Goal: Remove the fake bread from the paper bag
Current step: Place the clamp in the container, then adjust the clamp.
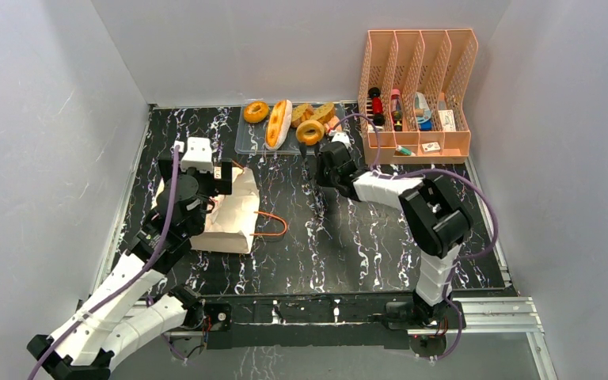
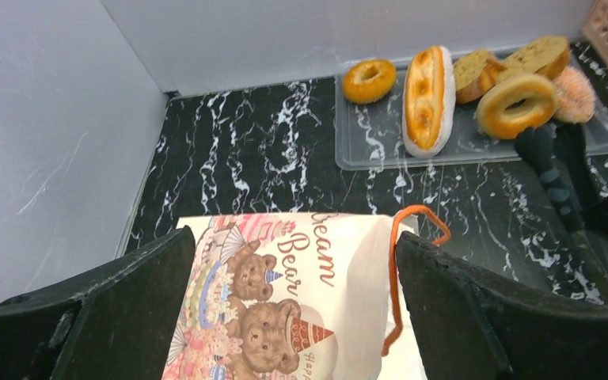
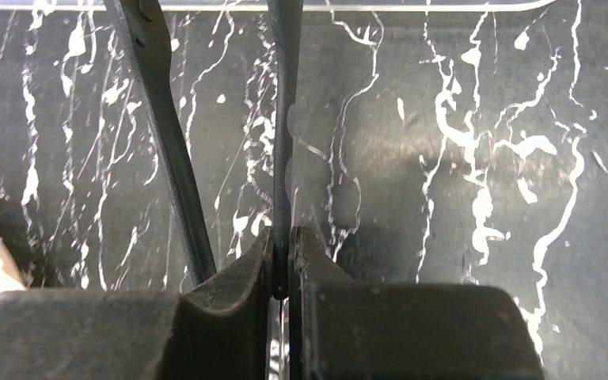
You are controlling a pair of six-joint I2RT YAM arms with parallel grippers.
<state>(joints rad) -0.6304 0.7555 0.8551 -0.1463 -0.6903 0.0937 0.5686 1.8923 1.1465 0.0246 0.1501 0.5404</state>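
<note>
The fake bread (image 1: pixel 279 123) is lying on the clear tray (image 1: pixel 247 142), so little is seeming left; the left gripper (image 2: pixel 294 236) is hovering wide open over the paper bag (image 1: pixel 233 214), the right gripper (image 1: pixel 310 152) closed on black tongs.

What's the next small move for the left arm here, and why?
Probably lower the open left claw and pinch the paper bag at its handle end to lift it and check inside. The bag lies flat on the table right under the claw, while the long roll, doughnuts and slices sit in the clear tray; whether anything remains inside is hidden.
</note>
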